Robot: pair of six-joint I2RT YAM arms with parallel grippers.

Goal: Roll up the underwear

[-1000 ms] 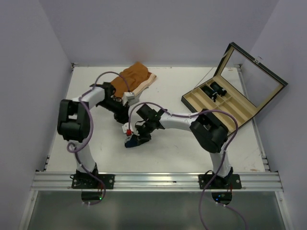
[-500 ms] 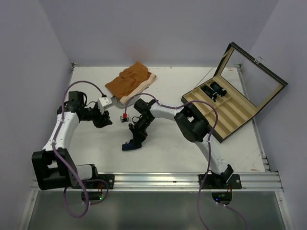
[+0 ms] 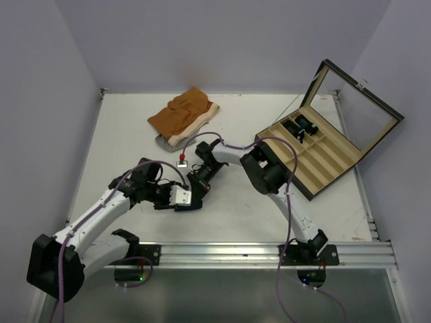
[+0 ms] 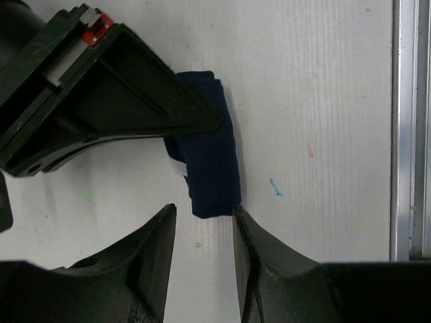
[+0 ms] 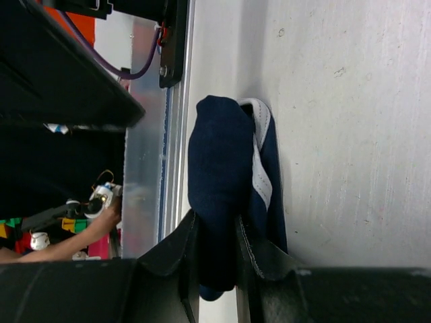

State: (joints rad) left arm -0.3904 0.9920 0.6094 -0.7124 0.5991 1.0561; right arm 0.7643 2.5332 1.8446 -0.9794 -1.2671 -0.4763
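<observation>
Seen from above, the left gripper [image 3: 182, 199] and the right gripper [image 3: 196, 189] are meeting nose to nose over the underwear [image 3: 190, 205], which is lying on the table [image 3: 135, 134] right beneath their tips. The orange shorts [image 3: 182, 114] are sitting well beyond both tools.

Through the left wrist camera, the left gripper [image 4: 202, 214] is standing partly open with nothing clamped. The underwear [image 4: 212, 168] is stretching straight ahead as a folded navy bundle, its near end just at the fingertips [image 4: 168, 217], while the right gripper [image 4: 101, 101] is reaching in from ahead-left.

Through the right wrist camera, the right gripper [image 5: 214, 235] is pinching narrowly on the underwear [image 5: 219, 155], the bundle extending forward from its fingers [image 5: 259, 256], white trim showing
</observation>
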